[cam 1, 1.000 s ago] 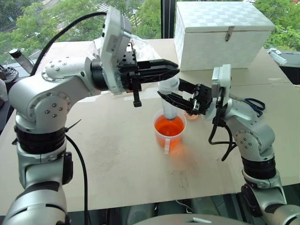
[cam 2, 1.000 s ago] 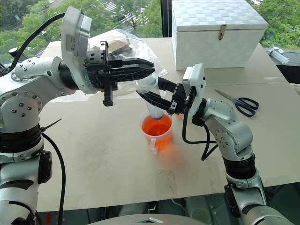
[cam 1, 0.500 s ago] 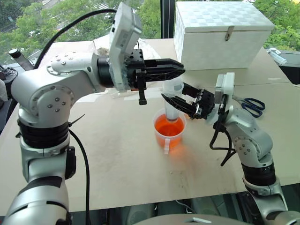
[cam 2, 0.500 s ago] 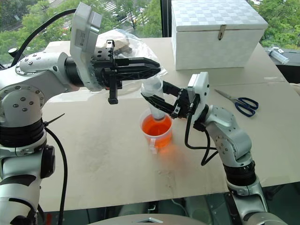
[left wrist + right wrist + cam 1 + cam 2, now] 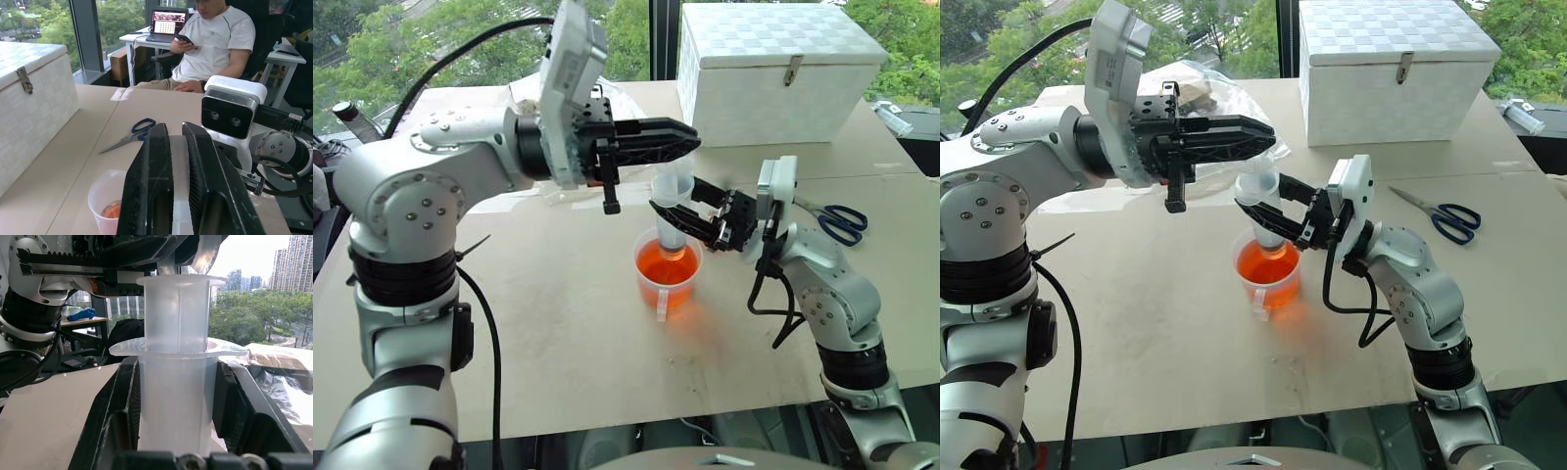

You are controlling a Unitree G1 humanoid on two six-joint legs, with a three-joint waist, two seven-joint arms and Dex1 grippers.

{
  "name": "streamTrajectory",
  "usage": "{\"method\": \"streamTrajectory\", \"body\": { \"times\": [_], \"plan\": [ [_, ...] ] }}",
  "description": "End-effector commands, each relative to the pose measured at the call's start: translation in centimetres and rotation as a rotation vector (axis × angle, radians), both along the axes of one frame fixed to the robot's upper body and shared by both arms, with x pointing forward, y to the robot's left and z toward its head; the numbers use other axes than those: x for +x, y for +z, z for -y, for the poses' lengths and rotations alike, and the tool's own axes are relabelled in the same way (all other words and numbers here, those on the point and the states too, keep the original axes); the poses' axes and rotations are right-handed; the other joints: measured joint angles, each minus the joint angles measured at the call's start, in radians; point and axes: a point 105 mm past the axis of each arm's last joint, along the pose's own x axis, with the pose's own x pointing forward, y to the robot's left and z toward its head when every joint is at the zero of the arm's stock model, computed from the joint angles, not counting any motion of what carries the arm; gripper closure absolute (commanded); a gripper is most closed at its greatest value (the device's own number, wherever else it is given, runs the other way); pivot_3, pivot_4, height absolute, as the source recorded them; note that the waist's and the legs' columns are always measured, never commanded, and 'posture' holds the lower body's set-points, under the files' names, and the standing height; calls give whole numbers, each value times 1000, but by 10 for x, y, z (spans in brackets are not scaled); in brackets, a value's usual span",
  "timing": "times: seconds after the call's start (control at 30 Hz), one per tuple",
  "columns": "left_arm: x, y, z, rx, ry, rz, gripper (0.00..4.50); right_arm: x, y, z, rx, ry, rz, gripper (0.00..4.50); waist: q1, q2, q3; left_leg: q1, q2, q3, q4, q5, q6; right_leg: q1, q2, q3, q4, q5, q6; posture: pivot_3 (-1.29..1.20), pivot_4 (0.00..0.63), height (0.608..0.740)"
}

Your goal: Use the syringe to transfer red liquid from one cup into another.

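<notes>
Syringe (image 5: 673, 220) upright at frame center, nozzle down in beaker (image 5: 667, 274) of red liquid (image 5: 667, 265) on tabletop (image 5: 558, 333). Right gripper (image 5: 668, 217) fingers clamped on syringe barrel. Left gripper (image 5: 683, 142) level at plunger top; finger gap can't tell. Small cup (image 5: 108, 200) beside beaker.

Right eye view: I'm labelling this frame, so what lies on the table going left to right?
Crumpled plastic bag → beaker of red liquid with the syringe standing in it → white box → scissors.
</notes>
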Motion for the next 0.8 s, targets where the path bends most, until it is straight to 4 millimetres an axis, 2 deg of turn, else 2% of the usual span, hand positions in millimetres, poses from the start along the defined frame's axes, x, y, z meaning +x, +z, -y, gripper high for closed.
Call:
{"method": "streamTrajectory", "body": {
  "times": [0.03,0.13,0.37,0.5,0.8],
  "plan": [
    [-4,22,-10,-43,49,122,2959,-6,5,-5,5,35,15,2966,-2,0,0,0,0,0,0,0,0,0,0,0,0,0,0,0,150,740],
    [-4,22,-12,-48,53,127,1563,-6,7,-3,7,32,19,2966,1,0,0,0,0,0,0,0,0,0,0,0,0,0,0,0,150,740],
    [-7,37,-22,-119,54,141,1563,-5,16,5,36,18,19,2966,1,0,0,0,0,0,1,0,0,0,0,0,0,0,0,0,150,740],
    [-6,38,-30,-134,78,130,1563,-3,25,7,62,11,17,2966,0,0,0,0,0,0,1,0,0,0,0,0,0,0,0,0,150,740],
    [17,4,-71,-123,288,91,1563,-7,48,23,152,5,-14,2966,0,0,0,0,0,0,0,0,0,0,-1,0,0,0,0,0,150,740]
  ]
}}
